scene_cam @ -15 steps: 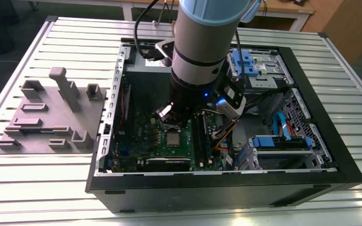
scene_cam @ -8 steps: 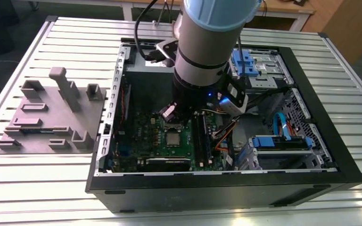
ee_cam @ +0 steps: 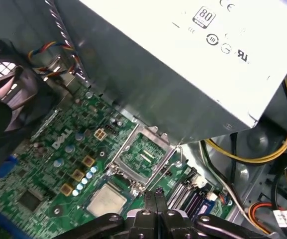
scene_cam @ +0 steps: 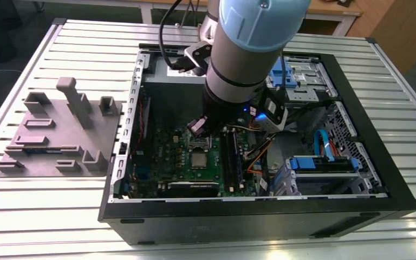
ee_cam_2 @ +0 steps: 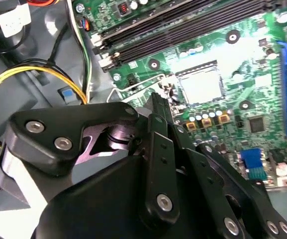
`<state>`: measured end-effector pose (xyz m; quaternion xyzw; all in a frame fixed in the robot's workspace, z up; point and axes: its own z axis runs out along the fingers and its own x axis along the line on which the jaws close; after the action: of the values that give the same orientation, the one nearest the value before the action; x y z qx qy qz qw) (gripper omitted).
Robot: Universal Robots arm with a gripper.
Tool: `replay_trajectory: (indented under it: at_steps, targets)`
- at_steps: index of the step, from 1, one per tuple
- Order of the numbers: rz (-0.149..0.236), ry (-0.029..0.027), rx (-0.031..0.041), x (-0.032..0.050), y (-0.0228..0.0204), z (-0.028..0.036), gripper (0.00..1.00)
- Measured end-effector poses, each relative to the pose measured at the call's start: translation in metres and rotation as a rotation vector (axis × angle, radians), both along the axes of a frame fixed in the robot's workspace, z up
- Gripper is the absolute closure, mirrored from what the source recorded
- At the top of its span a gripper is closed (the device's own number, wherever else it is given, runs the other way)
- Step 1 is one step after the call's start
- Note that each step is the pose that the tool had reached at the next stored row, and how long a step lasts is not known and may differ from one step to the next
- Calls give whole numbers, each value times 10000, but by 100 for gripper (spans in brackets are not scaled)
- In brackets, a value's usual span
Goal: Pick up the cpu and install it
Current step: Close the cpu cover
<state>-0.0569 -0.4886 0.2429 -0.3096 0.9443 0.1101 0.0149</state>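
- Exterior view: a silver ribbed metal worktop (scene_cam: pixel 41 216) holds everything. Brown wooden furniture (scene_cam: pixel 392 24) stands behind it.
- A grey plastic tray (scene_cam: pixel 56 135) with pegs and slots lies on the worktop at the exterior view's left, just beside a big black computer case (scene_cam: pixel 266 216).
- The computer case lies on its side with the top open. Inside is a flat green circuit board (scene_cam: pixel 171 162). Blue plastic drive holders (scene_cam: pixel 324 162) sit toward the exterior view's right.
- In the first wrist view, a large grey metal box (ee_cam: pixel 183 59) with a white label sits by the edge of the circuit board. Yellow wires (ee_cam: pixel 242 154) curl next to it.
- The cpu (scene_cam: pixel 197 158), a small flat silvery square chip, lies flat in the square socket on the circuit board. It shows in both wrist views too.
- A shiny metal frame lid (ee_cam: pixel 143 154) is tipped up and open, just beside the cpu.
- A thick grey and light blue robot arm (scene_cam: pixel 251 43) reaches down into the computer case.
- The black end effector (ee_cam: pixel 155 194) hangs over the circuit board, near the cpu but apart from it. Its two thin fingers (ee_cam_2: pixel 155 107) are pressed together, and I see nothing between them.
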Motion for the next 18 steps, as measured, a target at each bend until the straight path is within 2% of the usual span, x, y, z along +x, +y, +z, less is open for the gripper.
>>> replay_trajectory:
  at_steps: [1,3,18]
  targets:
    - [2,0,41,0,0,-15,90]
    - [10,0,65,0,0,-38,90]
    - [12,1,64,0,0,-52,90]
